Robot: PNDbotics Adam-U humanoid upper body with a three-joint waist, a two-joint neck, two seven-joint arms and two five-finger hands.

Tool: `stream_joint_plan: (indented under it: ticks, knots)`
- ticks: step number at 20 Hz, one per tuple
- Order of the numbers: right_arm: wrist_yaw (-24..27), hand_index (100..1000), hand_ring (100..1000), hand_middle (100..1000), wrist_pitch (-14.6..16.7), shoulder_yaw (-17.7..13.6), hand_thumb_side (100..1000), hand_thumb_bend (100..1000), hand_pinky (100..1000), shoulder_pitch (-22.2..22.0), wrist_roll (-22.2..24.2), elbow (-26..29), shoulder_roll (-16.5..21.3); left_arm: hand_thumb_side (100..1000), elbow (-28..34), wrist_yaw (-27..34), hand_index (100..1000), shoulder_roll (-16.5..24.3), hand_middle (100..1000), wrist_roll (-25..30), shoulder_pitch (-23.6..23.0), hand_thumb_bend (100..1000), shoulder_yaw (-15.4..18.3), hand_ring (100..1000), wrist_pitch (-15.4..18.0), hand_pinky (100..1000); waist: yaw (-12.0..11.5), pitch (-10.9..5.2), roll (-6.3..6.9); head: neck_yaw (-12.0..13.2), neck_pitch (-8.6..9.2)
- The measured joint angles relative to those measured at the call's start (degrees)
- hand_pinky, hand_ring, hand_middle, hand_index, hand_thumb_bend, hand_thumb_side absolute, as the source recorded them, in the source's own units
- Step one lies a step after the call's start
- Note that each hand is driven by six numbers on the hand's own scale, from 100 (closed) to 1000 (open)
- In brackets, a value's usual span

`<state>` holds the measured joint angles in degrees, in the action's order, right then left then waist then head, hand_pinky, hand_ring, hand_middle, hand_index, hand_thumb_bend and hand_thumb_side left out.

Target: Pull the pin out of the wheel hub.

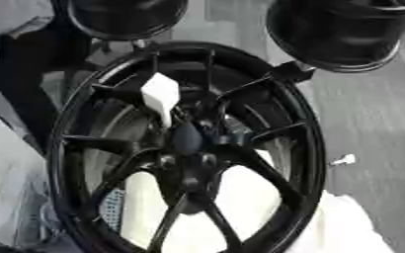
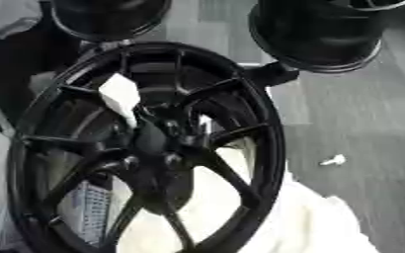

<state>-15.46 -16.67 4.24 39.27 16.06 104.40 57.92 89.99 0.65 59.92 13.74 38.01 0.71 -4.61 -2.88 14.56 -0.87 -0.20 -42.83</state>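
You see a black wheel hub (image 1: 188, 148), white pin (image 1: 161, 96) standing at its centre; neither hand shows.

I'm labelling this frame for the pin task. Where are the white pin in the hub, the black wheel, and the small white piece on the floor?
white pin (image 1: 161, 94), left eye view, its broad head.
black wheel (image 1: 311, 148), left eye view, right rim.
small white piece (image 2: 334, 160), right eye view, its middle.
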Motion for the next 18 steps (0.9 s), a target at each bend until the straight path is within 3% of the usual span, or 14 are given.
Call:
stream_joint_plan:
  ticks: [13,18]
  knots:
    - [0.0,802,817,738,0.0,0.0,554,100,880,0.1,0.0,0.0,0.1,370,0.5,-0.1,811,0.0,694,0.4,0.5,553,0.1,748,0.7,789,0.2,0.63,0.45,-0.2,-0.22]
    - [0.0,802,817,738,0.1,0.4,556,100,880,0.6,0.1,0.0,0.1,394,4.2,-2.8,830,0.0,725,4.8,3.4,583,-3.4,769,3.1,811,0.5,0.63,0.73,-0.2,-0.16]
